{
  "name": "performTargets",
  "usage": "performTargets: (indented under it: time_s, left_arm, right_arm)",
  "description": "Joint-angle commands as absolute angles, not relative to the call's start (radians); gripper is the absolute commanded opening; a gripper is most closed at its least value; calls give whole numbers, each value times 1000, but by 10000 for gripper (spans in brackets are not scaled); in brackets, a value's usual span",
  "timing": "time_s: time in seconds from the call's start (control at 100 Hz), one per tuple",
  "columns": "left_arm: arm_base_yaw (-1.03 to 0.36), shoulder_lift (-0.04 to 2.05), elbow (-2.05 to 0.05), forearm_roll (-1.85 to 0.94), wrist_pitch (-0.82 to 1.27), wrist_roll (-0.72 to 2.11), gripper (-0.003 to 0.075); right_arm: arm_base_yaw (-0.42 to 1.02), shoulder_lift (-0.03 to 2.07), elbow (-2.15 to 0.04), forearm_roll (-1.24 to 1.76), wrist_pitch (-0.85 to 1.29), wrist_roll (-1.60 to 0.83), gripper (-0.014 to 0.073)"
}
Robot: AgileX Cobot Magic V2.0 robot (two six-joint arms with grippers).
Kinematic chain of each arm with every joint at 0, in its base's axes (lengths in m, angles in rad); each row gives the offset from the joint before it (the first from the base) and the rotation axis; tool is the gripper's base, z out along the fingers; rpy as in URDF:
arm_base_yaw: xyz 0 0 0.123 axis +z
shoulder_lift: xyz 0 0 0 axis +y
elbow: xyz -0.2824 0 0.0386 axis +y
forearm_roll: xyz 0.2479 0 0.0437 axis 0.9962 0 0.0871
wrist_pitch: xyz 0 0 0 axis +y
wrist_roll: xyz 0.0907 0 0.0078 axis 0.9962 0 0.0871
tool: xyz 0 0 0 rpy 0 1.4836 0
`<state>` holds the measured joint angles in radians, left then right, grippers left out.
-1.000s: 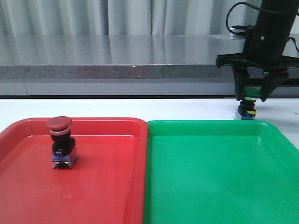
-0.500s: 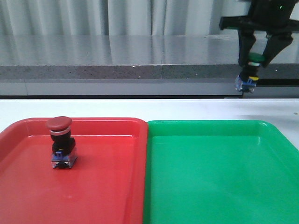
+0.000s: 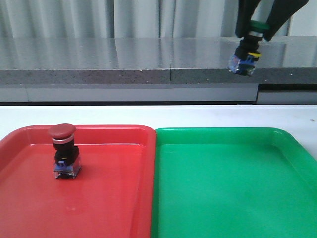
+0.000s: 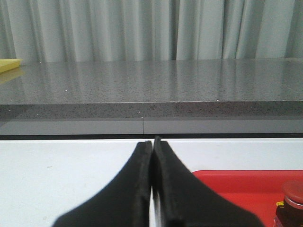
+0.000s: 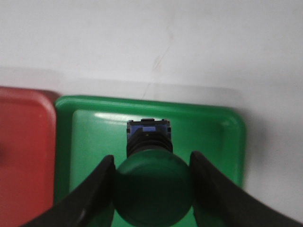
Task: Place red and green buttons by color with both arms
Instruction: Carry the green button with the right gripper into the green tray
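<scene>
The red button (image 3: 64, 154) stands upright in the red tray (image 3: 109, 203), left of its middle; its cap edge shows in the left wrist view (image 4: 293, 195). My right gripper (image 3: 258, 25) is shut on the green button (image 3: 246, 52) by its cap and holds it high in the air above the far part of the green tray (image 3: 233, 198). In the right wrist view the green cap (image 5: 152, 187) sits between both fingers, over the green tray (image 5: 94, 137). My left gripper (image 4: 152, 144) is shut and empty, above the white table left of the red tray (image 4: 246, 184).
The two trays lie side by side on a white table (image 3: 198, 115). A grey stone ledge (image 3: 124, 64) and curtains stand behind. A yellow object (image 4: 7, 65) rests on the ledge at far left.
My right gripper has lifted the green button from the table behind the green tray, up and slightly leftward. The red button and left gripper have not moved.
</scene>
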<state>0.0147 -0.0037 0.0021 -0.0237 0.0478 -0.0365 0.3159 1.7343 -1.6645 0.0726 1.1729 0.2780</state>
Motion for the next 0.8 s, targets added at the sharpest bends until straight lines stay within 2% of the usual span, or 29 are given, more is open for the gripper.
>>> performTargets:
  time_s: [0.0, 0.34, 0.79]
  left_arm:
    - [17, -25, 12, -31, -28, -36, -20]
    - [17, -25, 12, -31, -28, -36, -20]
    - [17, -25, 12, -31, -28, -36, -20]
  right_arm:
    - [352, 1670, -1623, 82, 1112, 293, 206]
    - [465, 1665, -1326, 83, 912, 421, 206]
    - [465, 1694, -1286, 67, 865, 427, 209]
